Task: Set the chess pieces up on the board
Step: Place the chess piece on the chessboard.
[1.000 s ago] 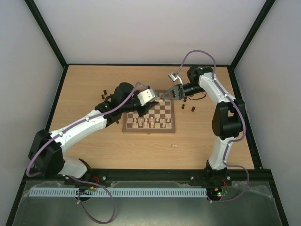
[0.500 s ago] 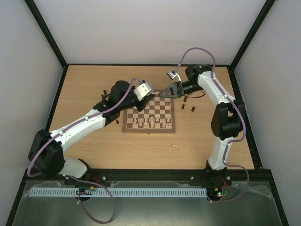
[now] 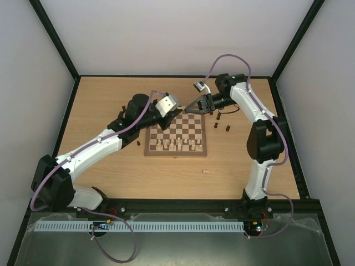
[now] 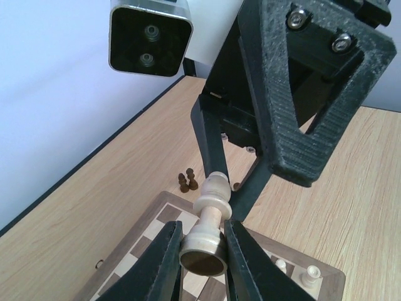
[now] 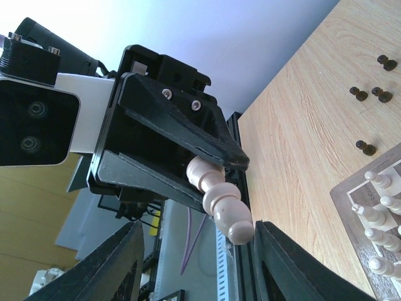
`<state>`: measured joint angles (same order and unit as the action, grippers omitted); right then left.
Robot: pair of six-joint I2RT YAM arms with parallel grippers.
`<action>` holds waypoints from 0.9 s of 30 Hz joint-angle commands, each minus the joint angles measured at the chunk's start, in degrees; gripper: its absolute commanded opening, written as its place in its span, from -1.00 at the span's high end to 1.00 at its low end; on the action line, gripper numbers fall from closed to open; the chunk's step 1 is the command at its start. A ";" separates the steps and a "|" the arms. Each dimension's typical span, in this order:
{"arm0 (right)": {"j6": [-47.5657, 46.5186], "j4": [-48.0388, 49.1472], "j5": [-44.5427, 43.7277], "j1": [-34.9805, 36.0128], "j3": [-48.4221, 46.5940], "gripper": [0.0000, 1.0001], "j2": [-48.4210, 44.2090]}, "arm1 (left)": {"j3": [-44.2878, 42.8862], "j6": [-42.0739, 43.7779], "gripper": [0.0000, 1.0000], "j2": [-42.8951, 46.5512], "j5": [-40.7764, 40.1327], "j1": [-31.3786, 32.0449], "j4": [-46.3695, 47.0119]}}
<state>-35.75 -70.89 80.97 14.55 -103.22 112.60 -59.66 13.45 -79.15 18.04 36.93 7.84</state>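
Seen from above, two white robot arms meet in the air over the far edge of the board (image 3: 175,154), a square chessboard lying near the middle of the light wood bench (image 3: 111,177). The left arm stretches in from the near left. The right arm bends back from the right side. The left tool (image 3: 178,111) and the right tool (image 3: 190,108) face each other with their tips nearly together. From this height, whatever is between them is too small to make out.

The left wrist view shows the left tool closed on a pale chessman (image 4: 212,207). Its two black fingers (image 4: 164,263) press the round base from either side. The piece is tilted, with its base toward the camera and its head pointing away into the right tool.

In the right wrist view, the right tool (image 5: 197,248) is spread wide and grips nothing. The chessman's rounded head sits between its fingers (image 5: 106,269), close to one and well apart from the other. Whether the nearer finger touches the head cannot be told.

On the board, pale pieces (image 3: 177,144) stand in the rows nearest the arm bases, and the far squares look bare. Dark pieces (image 3: 227,128) lie scattered on the bench just right of the board, with more off its left side. One stray pale piece (image 3: 205,170) lies alone on the bench in front of the board's near right corner.
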 commanded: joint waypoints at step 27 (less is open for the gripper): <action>0.86 -2.67 2.91 1.87 -4.53 0.55 2.45 | 0.95 -0.78 0.86 1.08 3.99 -0.72 2.18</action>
<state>-34.65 -70.89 82.19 15.79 -106.04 114.19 -59.40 12.60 -78.17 20.99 36.56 8.32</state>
